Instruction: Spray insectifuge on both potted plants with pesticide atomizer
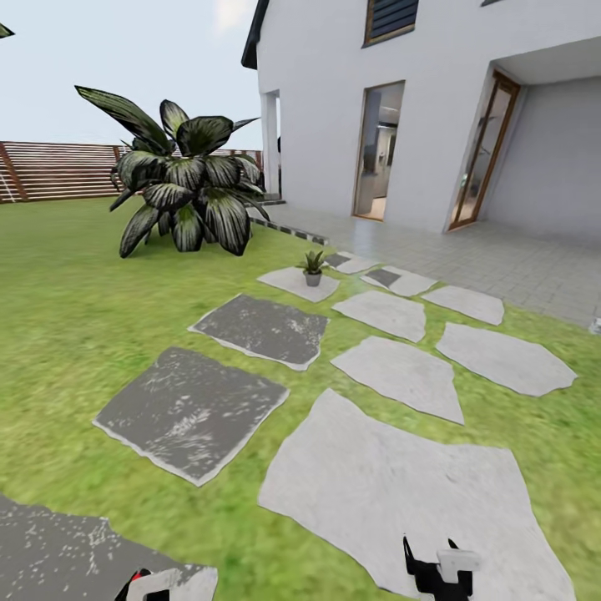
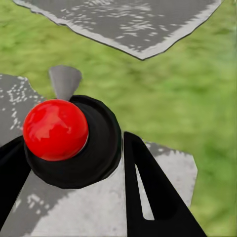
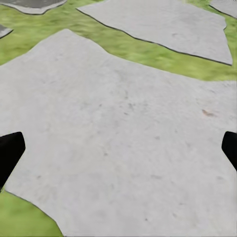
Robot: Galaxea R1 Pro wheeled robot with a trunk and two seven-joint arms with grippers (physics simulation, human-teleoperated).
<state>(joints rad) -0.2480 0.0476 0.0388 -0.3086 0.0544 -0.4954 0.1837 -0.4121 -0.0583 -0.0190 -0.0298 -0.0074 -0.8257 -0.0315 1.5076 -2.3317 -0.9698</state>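
2 hands: left hand [image 2: 74, 163] clamps the red-topped atomizer [image 2: 69, 138]; right hand [image 3: 118, 153] spread wide, holding nothing.

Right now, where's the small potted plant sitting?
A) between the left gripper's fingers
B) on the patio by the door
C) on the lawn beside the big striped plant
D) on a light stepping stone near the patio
D: in the head view the potted plant stands upright on a light stepping stone just short of the patio, apart from the big striped plant.
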